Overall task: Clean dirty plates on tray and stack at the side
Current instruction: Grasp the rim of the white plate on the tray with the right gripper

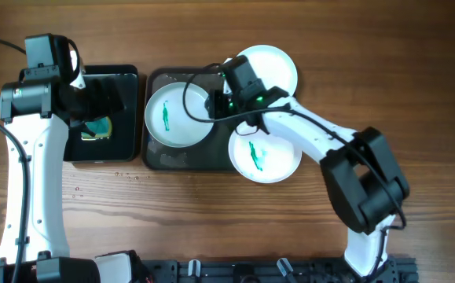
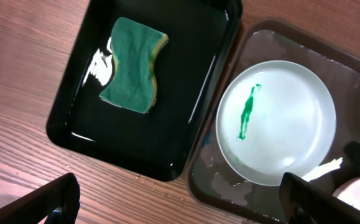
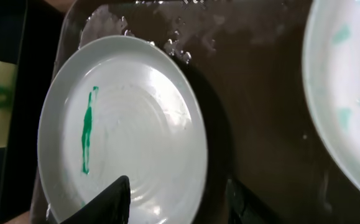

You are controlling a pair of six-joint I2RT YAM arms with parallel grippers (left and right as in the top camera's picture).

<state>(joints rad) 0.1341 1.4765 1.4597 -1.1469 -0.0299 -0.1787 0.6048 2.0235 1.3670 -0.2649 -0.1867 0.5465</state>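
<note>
Teal-smeared round white plate (image 1: pixel 181 122) sat unwiped; my half-closed right claw (image 3: pixel 178 202), at its three o'clock rim, likely needed to clench.

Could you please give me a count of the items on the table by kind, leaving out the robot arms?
White plates: 3
Dark grey tray: 1
Black container: 1
Green sponge: 1
Total: 6
</note>
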